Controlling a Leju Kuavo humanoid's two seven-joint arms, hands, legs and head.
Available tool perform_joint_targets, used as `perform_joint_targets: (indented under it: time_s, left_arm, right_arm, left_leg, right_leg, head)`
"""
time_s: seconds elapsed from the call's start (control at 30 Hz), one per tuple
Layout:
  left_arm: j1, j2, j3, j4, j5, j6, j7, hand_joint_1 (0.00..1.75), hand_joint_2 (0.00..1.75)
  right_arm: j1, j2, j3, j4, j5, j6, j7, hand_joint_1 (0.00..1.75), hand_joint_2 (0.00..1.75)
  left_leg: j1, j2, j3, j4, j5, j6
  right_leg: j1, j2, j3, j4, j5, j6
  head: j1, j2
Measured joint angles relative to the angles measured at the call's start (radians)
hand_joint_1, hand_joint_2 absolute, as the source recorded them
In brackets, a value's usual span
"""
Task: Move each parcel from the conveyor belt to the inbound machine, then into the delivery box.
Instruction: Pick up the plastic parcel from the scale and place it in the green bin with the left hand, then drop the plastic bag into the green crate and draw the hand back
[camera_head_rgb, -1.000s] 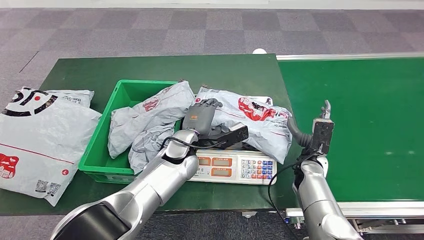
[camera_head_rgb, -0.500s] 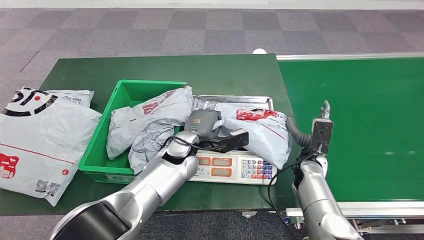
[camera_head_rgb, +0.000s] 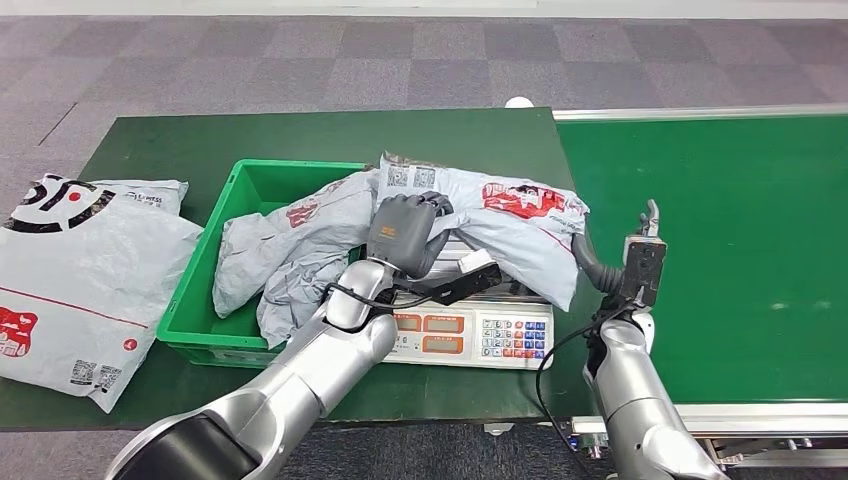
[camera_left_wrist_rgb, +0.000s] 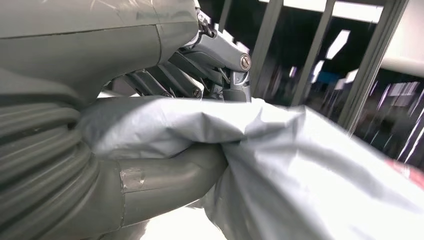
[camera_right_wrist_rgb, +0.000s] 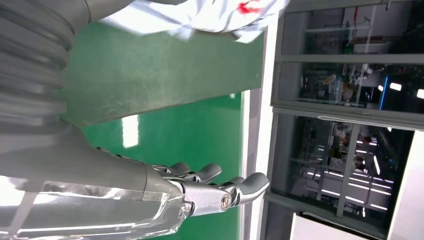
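A grey parcel (camera_head_rgb: 520, 228) with a red logo hangs partly lifted over the weighing scale (camera_head_rgb: 470, 332). My left hand (camera_head_rgb: 404, 232) grips its near-left edge. In the left wrist view, the thumb and fingers (camera_left_wrist_rgb: 220, 60) pinch a fold of the grey parcel film (camera_left_wrist_rgb: 300, 165). My right hand (camera_head_rgb: 651, 228) is held upright over the near-left edge of the green conveyor belt (camera_head_rgb: 720, 230). It holds nothing, and its fingers (camera_right_wrist_rgb: 215, 185) are extended and slightly curled. The green delivery box (camera_head_rgb: 200, 310) stands left of the scale with crumpled grey parcels (camera_head_rgb: 295, 250) in it.
Two large grey parcels (camera_head_rgb: 80, 270) lie on the green table (camera_head_rgb: 300, 135) to the left of the box. The scale's keypad faces me at the table's front. A metal rail (camera_head_rgb: 700, 112) borders the belt's far side.
My left hand has closed on the parcel and raised its edge off the scale, so the parcel now sits higher and further back. My right arm has not moved.
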Motion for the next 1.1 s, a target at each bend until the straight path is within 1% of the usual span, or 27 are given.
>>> perform_joint_targets:
  time_s: [0.1,0.2,0.27,0.37,0.43,0.5,0.57,0.7,0.73,0.77,0.8,0.87,0.9,1.0,1.1]
  left_arm:
    - [0.04,0.004,0.052,-0.087,-0.036,0.053,-0.085,1.75,1.75]
    - [0.109,0.004,0.158,-0.259,-0.103,0.061,-0.198,1.75,1.75]
    - [0.149,0.003,0.233,-0.373,-0.133,0.062,-0.248,1.75,1.75]
    - [0.203,0.003,0.344,-0.56,-0.243,0.065,-0.267,1.75,1.75]
    - [0.225,0.003,0.424,-0.663,-0.317,0.067,-0.273,1.75,1.75]
    - [0.238,0.004,0.513,-0.734,-0.364,0.067,-0.292,1.75,1.75]
    - [0.249,0.005,0.604,-0.778,-0.406,0.067,-0.299,1.75,1.75]
    - [0.273,0.027,0.748,-0.805,-0.463,0.067,-0.259,1.75,1.75]
    - [0.278,0.037,0.773,-0.801,-0.47,0.067,-0.231,1.75,1.75]
    - [0.284,0.048,0.79,-0.793,-0.479,0.067,-0.178,1.75,1.75]
    - [0.289,0.063,0.8,-0.775,-0.486,0.066,-0.108,1.75,1.75]
    - [0.296,0.107,0.806,-0.712,-0.488,0.066,0.036,1.75,1.75]
    - [0.298,0.134,0.809,-0.673,-0.487,0.065,0.081,1.75,1.75]
    - [0.303,0.196,0.817,-0.57,-0.485,0.065,0.13,1.75,1.75]
    - [0.279,0.249,0.818,-0.409,-0.486,0.042,0.195,1.75,1.75]
  right_arm:
    - [0.0,0.0,0.0,0.0,-0.002,-0.003,0.0,0.0,1.75]
    - [0.001,0.0,0.0,0.0,-0.005,-0.008,0.0,0.0,1.75]
    - [0.001,0.0,0.0,0.0,-0.007,-0.01,0.0,0.0,1.75]
    - [0.002,0.0,0.0,0.0,-0.009,-0.012,0.0,0.0,1.75]
    - [0.001,-0.001,0.0,0.0,-0.009,-0.017,0.0,0.0,1.75]
    - [-0.001,-0.003,0.0,0.002,-0.011,-0.021,0.0,0.0,1.75]
    - [-0.002,-0.005,0.0,0.003,-0.013,-0.023,0.0,0.0,1.75]
    - [-0.002,-0.008,0.0,0.003,-0.017,-0.024,0.0,0.0,1.75]
    - [-0.001,-0.009,0.0,0.003,-0.018,-0.024,0.0,0.0,1.75]
    - [0.0,-0.01,0.0,0.003,-0.019,-0.024,0.0,0.0,1.75]
    - [0.001,-0.012,0.0,0.003,-0.019,-0.024,0.0,0.0,1.75]
    - [0.005,-0.016,0.0,0.001,-0.02,-0.024,0.0,0.0,1.75]
    - [0.009,-0.018,0.0,-0.001,-0.02,-0.023,0.0,0.0,1.75]
    - [0.018,-0.026,0.0,-0.006,-0.021,-0.022,0.0,0.0,1.75]
    - [0.022,-0.032,-0.001,-0.01,-0.019,-0.019,0.0,0.0,1.75]
  left_leg:
    - [0.0,0.0,0.0,0.0,0.0,0.0]
    - [0.0,0.001,0.0,0.0,0.0,0.0]
    - [0.0,0.002,0.0,0.0,0.0,0.0]
    - [0.0,0.003,0.0,0.0,0.0,-0.001]
    - [0.001,0.003,0.0,0.0,0.0,-0.001]
    - [0.001,0.004,0.0,-0.001,0.0,-0.001]
    - [0.001,0.004,0.001,-0.001,0.0,-0.001]
    - [0.001,0.004,0.001,-0.001,0.0,-0.001]
    - [0.001,0.004,0.001,-0.001,0.0,-0.001]
    - [0.001,0.004,0.001,-0.001,0.0,-0.001]
    - [0.001,0.004,0.001,-0.001,0.0,-0.001]
    - [0.001,0.004,0.001,-0.001,0.0,-0.001]
    - [0.001,0.004,0.001,-0.001,0.0,-0.001]
    - [0.002,0.004,0.001,-0.001,0.0,-0.001]
    - [0.002,0.005,0.001,-0.001,-0.001,-0.002]
  right_leg:
    - [0.0,0.0,0.0,0.0,0.0,0.0]
    - [0.0,0.002,-0.001,0.0,0.0,0.0]
    - [0.0,0.004,-0.001,0.0,0.0,0.0]
    - [0.0,0.004,-0.001,0.0,0.0,0.0]
    - [0.001,0.004,-0.001,0.0,0.0,0.0]
    - [0.001,0.004,-0.001,0.0,0.0,0.0]
    - [0.001,0.005,-0.001,0.0,0.0,-0.001]
    - [0.001,0.004,-0.001,0.0,0.0,-0.001]
    - [0.001,0.005,-0.001,0.0,0.0,-0.001]
    - [0.001,0.005,-0.001,0.0,0.0,-0.001]
    - [0.001,0.005,-0.001,0.0,0.0,-0.001]
    - [0.001,0.005,-0.001,0.0,0.0,-0.001]
    - [0.001,0.005,-0.001,0.0,0.0,-0.001]
    - [0.002,0.004,-0.002,0.0,-0.001,-0.001]
    - [0.001,0.005,-0.002,0.0,-0.001,-0.001]
  head:
    - [0.0,0.0]
    - [0.0,0.0]
    - [0.0,0.0]
    - [0.0,0.0]
    - [0.0,0.0]
    - [0.0,0.0]
    - [0.0,0.0]
    - [0.0,0.0]
    - [0.0,0.0]
    - [0.0,0.0]
    - [0.0,0.0]
    - [0.0,0.0]
    - [0.0,0.0]
    - [0.0,0.0]
    - [0.0,0.0]
